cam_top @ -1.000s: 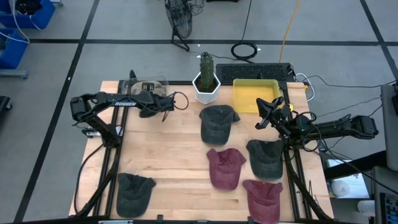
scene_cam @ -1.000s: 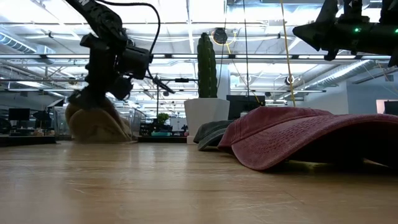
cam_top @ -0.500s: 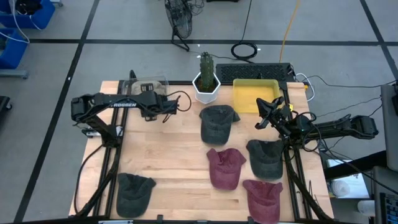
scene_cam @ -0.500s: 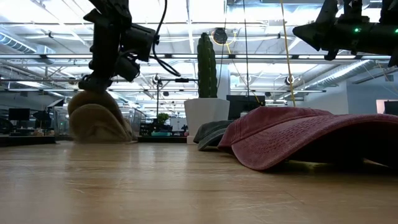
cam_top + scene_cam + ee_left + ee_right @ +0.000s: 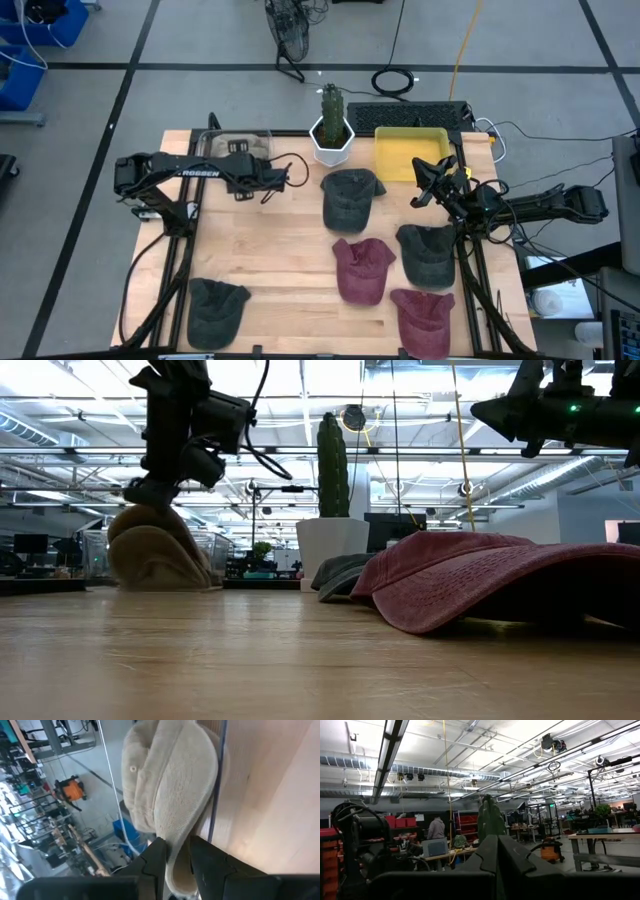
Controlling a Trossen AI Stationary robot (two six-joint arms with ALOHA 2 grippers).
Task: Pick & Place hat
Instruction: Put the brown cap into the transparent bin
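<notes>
A beige hat (image 5: 231, 144) sits in a clear box (image 5: 262, 131) at the table's far left. In the low view the beige hat (image 5: 156, 552) rests on its lower side. My left gripper (image 5: 244, 153) stands over it, part open around its brim. My left gripper (image 5: 150, 491) meets the hat's top in the low view. My right gripper (image 5: 424, 190) hangs shut and raised near the yellow bin (image 5: 410, 153), touching nothing. In its own wrist view my right gripper (image 5: 496, 851) points into the room. My left gripper pinches the beige hat's brim (image 5: 178, 839) between its two fingers (image 5: 156, 860), at the brim's edge. The fingers slant down onto the hat's uppermost part. The crown (image 5: 150, 780) lies beyond the fingers, and the hat's lower side (image 5: 165, 580) rests on the surface beneath it.
Loose hats lie on the wood: dark grey (image 5: 350, 197), maroon (image 5: 362, 268), dark grey (image 5: 428, 252), maroon (image 5: 425, 318) and dark grey (image 5: 215, 308). A potted cactus (image 5: 331, 128) stands at the far edge between the clear box and the yellow bin.
My left gripper has risen and rolled, its arm swinging a little toward the table's right. The beige hat under it has been drawn up taller and now shows plainly in the clear box. My right arm has kept still.
</notes>
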